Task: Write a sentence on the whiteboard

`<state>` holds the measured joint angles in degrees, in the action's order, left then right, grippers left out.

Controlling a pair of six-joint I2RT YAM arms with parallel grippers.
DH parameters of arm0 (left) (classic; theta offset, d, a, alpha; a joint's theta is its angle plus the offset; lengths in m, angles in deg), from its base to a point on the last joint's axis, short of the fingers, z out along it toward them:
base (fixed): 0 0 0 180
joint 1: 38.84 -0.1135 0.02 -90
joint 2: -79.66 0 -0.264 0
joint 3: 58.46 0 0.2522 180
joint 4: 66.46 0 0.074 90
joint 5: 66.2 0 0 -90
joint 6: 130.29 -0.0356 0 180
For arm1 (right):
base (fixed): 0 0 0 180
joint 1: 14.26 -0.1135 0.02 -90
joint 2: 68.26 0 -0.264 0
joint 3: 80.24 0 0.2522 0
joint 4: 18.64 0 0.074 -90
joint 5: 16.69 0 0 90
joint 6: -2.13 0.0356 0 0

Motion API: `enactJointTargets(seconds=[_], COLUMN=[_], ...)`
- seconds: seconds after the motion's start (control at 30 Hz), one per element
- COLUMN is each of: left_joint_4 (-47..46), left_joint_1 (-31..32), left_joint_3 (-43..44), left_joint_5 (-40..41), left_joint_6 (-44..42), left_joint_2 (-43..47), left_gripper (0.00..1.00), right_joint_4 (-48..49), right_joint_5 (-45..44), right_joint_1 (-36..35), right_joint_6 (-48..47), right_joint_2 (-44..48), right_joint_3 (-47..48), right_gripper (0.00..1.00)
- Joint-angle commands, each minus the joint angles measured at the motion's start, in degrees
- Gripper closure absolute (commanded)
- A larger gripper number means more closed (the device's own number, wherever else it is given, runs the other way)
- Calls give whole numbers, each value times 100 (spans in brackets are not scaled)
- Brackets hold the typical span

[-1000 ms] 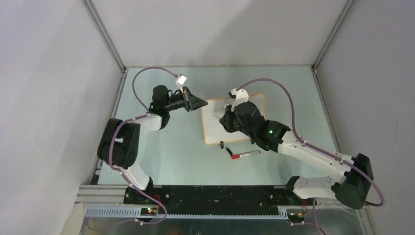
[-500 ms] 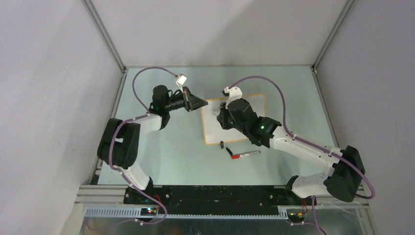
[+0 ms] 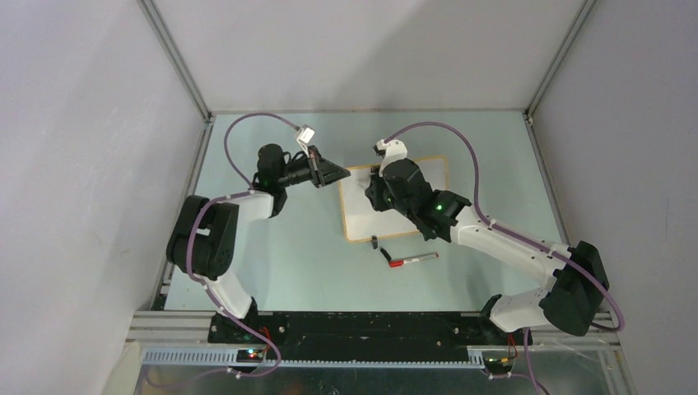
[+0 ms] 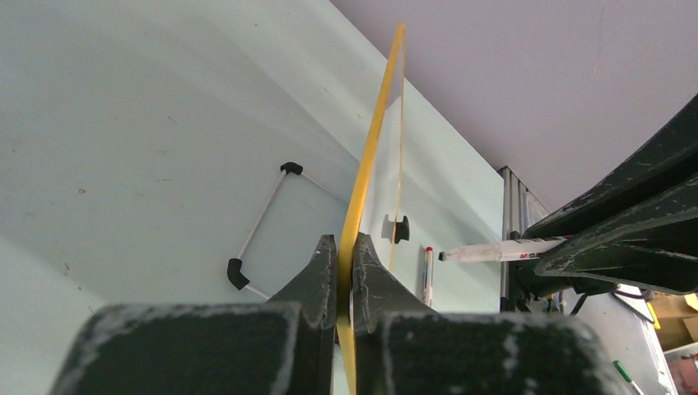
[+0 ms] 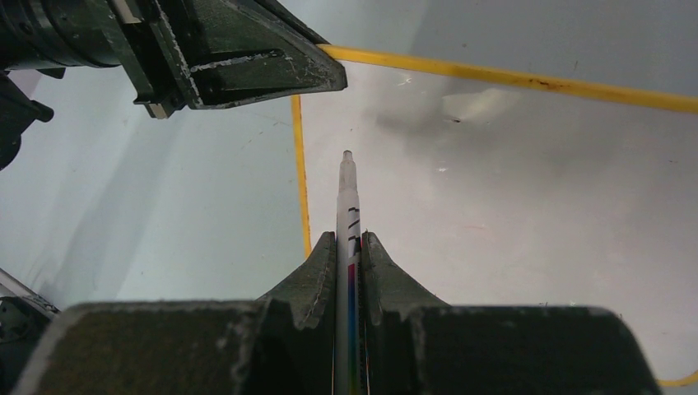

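Whiteboard [image 3: 360,220], small, white, rectangular and yellow-framed, is held up off the pale green table [image 3: 280,247]; the left gripper [image 4: 346,247] pinches its frame edge at the far-left corner; the right gripper [image 5: 347,239] clamps a white marker pen [image 5: 346,189], tip near that corner; a red-capped marker [image 3: 411,260] lies beside the near edge.

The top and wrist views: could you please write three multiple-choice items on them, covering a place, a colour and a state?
1. Where does the red-capped marker lie? A on the table, by the near edge of the whiteboard; B on the board; C in a cup.
2. What colour is the whiteboard's frame? A blue; B yellow-orange; C black.
3. The right gripper is: A wide open; B shut on a second marker; C shut on a cloth.
A: it rests on bare table outside the frame. B: both wrist views show that colour. B: the gripper pinches the barrel.
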<state>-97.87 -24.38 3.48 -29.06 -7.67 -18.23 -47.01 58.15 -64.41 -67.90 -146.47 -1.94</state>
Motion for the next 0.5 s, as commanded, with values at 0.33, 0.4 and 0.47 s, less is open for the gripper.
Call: enactJointTargets(seconds=[0.33,0.4,0.47], left_joint_4=[-33,-34,-36], left_joint_1=[0,-1,-4], left_joint_3=[-22,-32,-29], left_joint_5=[432,432,433], left_joint_6=[-529,-529,-521], left_joint_2=[-307,-295,-293], left_gripper=[95,94,95], right_joint_4=[178,170,165], right_joint_5=[-22,-35,-42], right_joint_1=[54,55,58], right_joint_6=[-171,-171,-170], right_joint_2=[-250,-321,-367], right_joint_3=[442,480,512], right_gripper=[100,100,100])
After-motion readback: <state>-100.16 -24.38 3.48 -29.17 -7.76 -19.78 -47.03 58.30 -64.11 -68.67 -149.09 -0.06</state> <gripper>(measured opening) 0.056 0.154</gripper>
